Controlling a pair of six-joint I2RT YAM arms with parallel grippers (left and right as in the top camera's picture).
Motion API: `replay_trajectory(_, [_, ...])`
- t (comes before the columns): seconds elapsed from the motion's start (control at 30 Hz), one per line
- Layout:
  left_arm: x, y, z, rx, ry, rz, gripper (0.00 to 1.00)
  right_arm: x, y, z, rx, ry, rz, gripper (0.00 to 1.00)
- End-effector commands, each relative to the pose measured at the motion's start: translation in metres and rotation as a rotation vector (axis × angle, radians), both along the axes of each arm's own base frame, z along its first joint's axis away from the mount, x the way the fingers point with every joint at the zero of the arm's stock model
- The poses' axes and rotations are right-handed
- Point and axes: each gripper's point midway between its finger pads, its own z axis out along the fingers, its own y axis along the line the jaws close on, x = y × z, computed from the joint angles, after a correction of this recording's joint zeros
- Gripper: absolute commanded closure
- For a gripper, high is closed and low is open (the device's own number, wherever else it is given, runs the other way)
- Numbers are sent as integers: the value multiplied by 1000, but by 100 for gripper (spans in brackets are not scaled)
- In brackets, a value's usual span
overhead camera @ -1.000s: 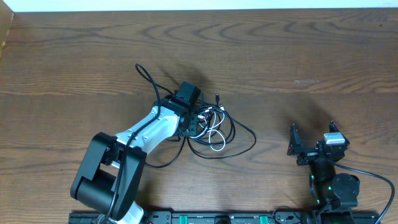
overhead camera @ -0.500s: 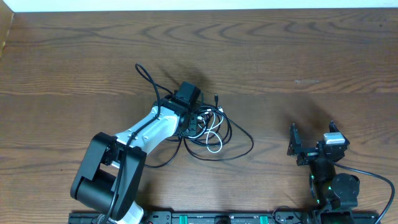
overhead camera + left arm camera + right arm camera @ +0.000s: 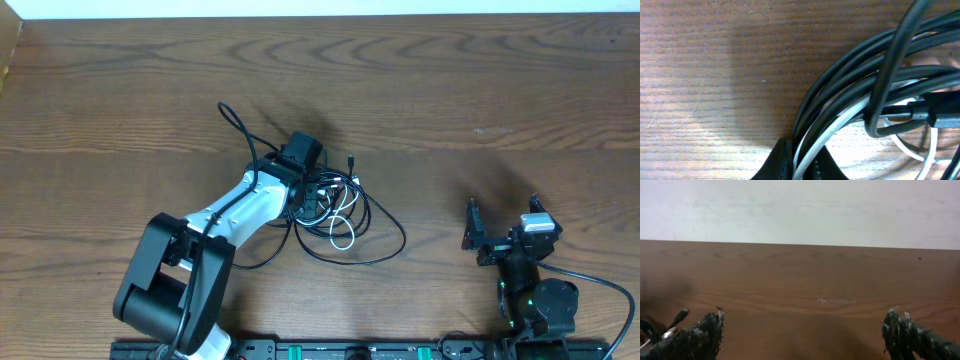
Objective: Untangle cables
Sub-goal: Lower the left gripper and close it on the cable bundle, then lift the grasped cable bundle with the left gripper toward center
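Observation:
The cables lie in one tangle at mid-table: a black cable [image 3: 385,245] in wide loops and a white cable [image 3: 345,236] coiled inside them, with a small black plug end [image 3: 350,158] sticking out at the top. My left gripper [image 3: 318,200] is down in the tangle's left side. Close up, its two dark fingertips [image 3: 782,161] are shut on the white cable [image 3: 840,125], with strands of the black cable [image 3: 850,80] beside it in the gap. My right gripper [image 3: 502,218] stands open far to the right, nothing between its fingers [image 3: 715,327].
A black cord [image 3: 236,122] loops off the left arm toward the far left. The table's far edge meets a white wall [image 3: 800,210]. In the right wrist view the plug end [image 3: 681,314] shows at the left edge.
My left gripper has closed onto the cables. The black loops on the right of the tangle have drawn in slightly toward it. The right arm has not moved.

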Motion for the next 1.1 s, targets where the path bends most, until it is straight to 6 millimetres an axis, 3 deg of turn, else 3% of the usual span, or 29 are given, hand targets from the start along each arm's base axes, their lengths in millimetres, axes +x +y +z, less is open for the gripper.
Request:
replay_trajectory(0.0, [-14,7,-11,30,41,-48,93,0,-3,0,-9,-1,-13,1])
replay_trajectory(0.27, [-5,3,15,-5,-36,-48,93,0,-3,0,-9,-1,-13,1])
replay_trajectory(0.77, [10,-5,137,-108,-417,-207,92,0,-3,0,-9,-1,-13,1])
replay_trajectory(1.07, [6,-3,172,-108,-532,-286,92,0,-3,0,-9,-1,-13,1])
